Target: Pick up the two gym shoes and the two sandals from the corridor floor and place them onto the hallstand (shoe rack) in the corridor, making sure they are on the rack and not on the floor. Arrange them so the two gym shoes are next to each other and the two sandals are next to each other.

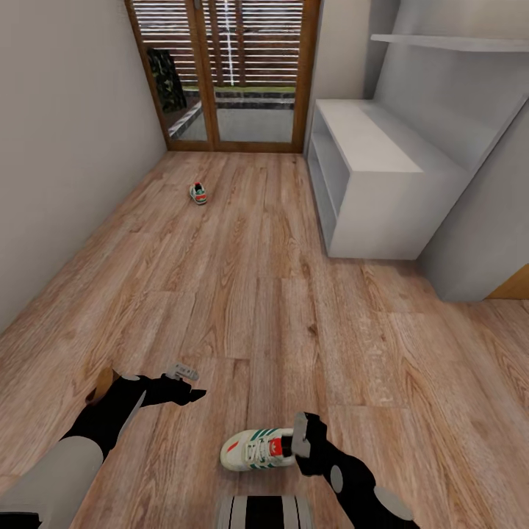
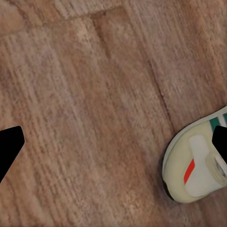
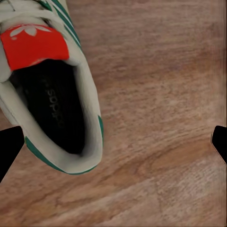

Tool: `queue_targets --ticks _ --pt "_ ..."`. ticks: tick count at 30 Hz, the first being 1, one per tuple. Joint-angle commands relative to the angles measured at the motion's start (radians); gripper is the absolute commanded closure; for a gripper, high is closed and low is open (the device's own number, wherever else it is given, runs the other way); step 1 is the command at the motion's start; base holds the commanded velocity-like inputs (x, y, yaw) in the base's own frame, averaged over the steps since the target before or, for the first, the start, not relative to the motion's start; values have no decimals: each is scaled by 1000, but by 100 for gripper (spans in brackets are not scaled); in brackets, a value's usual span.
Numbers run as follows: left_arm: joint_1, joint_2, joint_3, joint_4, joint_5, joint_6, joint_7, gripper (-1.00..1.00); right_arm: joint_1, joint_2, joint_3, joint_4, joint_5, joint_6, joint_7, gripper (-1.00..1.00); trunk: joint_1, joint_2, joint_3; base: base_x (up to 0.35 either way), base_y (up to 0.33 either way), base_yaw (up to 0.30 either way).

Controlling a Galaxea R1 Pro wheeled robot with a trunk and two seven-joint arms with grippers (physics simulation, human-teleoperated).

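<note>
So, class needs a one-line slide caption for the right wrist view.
Open right gripper hovering above the wood floor, beside a white gym shoe with green stripes and a red tongue patch.

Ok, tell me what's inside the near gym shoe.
Inside the gym shoe there is a dark insole with faint lettering, nothing else. The toe end is hidden under the red tongue patch.

Your robot's body: black arms and grippers with grey and white segments.

Your left arm (image 1: 88, 441) shows a pale grey upper segment nearest the striped trunk top (image 1: 264, 512), then black casing to the left gripper (image 1: 187, 382), which carries a small grey-white part. Your right arm (image 1: 360, 485) is black with round grey discs; the right gripper (image 1: 300, 437) has a grey part. That trunk top bears black and white bands.
</note>
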Motion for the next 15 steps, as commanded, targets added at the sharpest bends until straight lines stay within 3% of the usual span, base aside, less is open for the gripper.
queue_targets --ticks 1,15 --pt "0 0 -1 -2 -6 3 -4 -100 -4 -2 1 -2 7 5 5 -100 0 0 -1 0 0 0" --pt "-4 1 -1 -2 -6 5 -4 -100 -36 -11 1 3 7 6 6 -100 0 0 -1 0 0 0"
